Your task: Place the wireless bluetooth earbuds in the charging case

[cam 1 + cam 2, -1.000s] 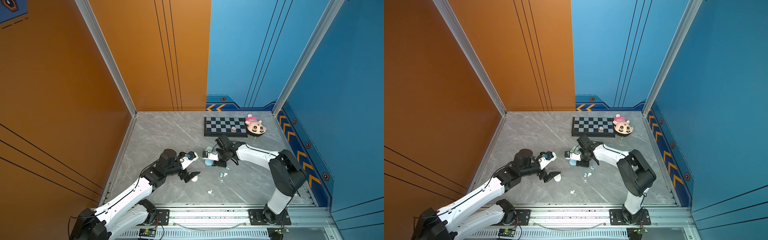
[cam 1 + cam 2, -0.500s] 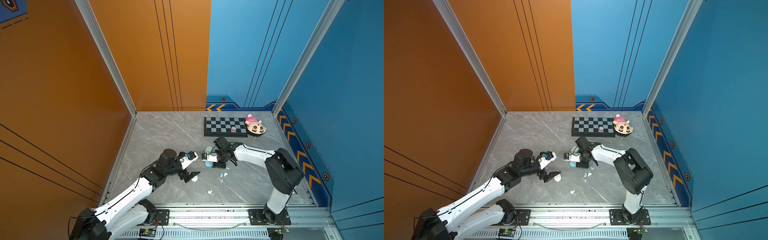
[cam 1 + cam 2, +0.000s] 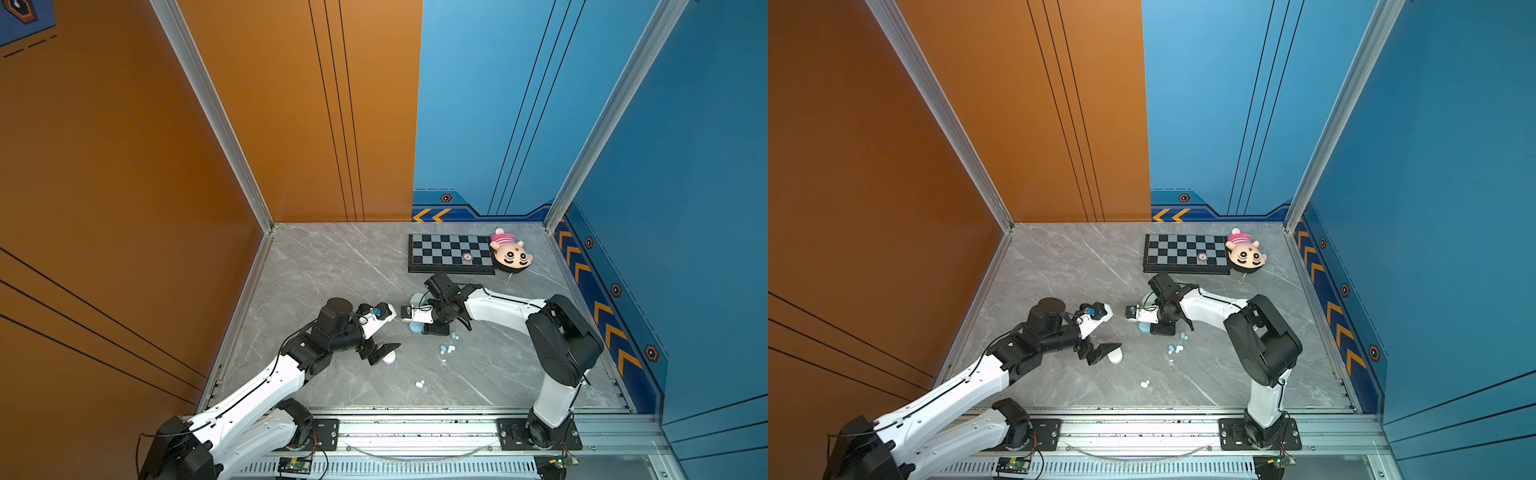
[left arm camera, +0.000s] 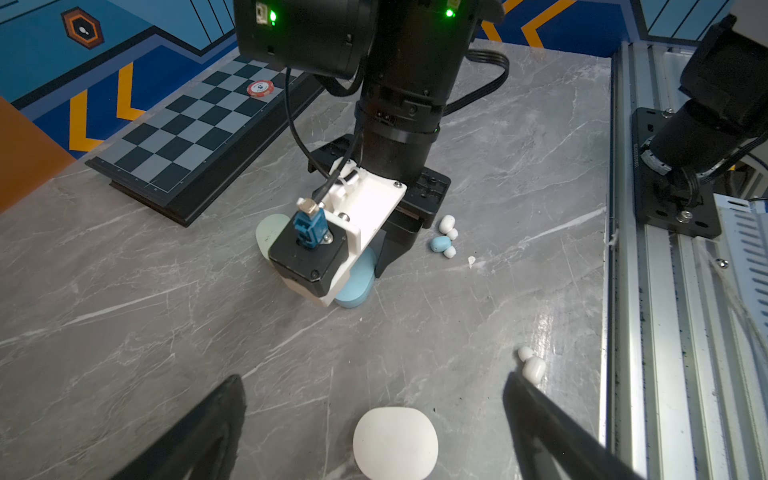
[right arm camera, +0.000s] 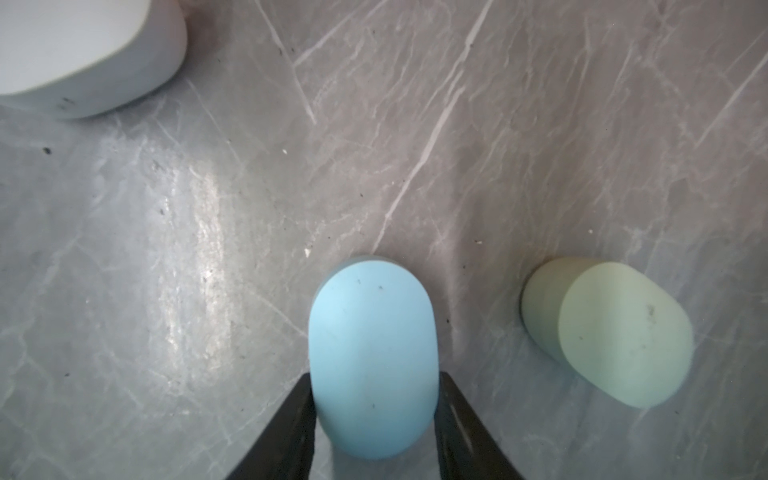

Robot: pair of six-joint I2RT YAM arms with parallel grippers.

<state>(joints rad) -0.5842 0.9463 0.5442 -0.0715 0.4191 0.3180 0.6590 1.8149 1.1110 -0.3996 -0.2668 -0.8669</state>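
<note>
My right gripper (image 5: 376,376) is shut on a light blue charging case (image 5: 374,357), one finger on each side; in both top views it shows at mid-table (image 3: 415,328) (image 3: 1144,328). A pale green case (image 5: 606,328) lies close beside it. A white case (image 4: 395,440) rests on the table between the wide-apart fingers of my open left gripper (image 4: 374,380), untouched. Loose earbuds lie near the right gripper: a blue one (image 4: 440,244) and pale ones (image 4: 446,223). A white pair of earbuds (image 4: 532,365) lies by the left gripper's fingertip.
A chessboard (image 3: 451,253) with a red chip (image 3: 468,257) lies at the back, a plush toy (image 3: 510,254) beside it. The metal rail (image 3: 415,428) with both arm bases runs along the front edge. Orange and blue walls enclose the table.
The right arm has shifted a little to the left with the blue case between its fingers. The left arm has not moved.
</note>
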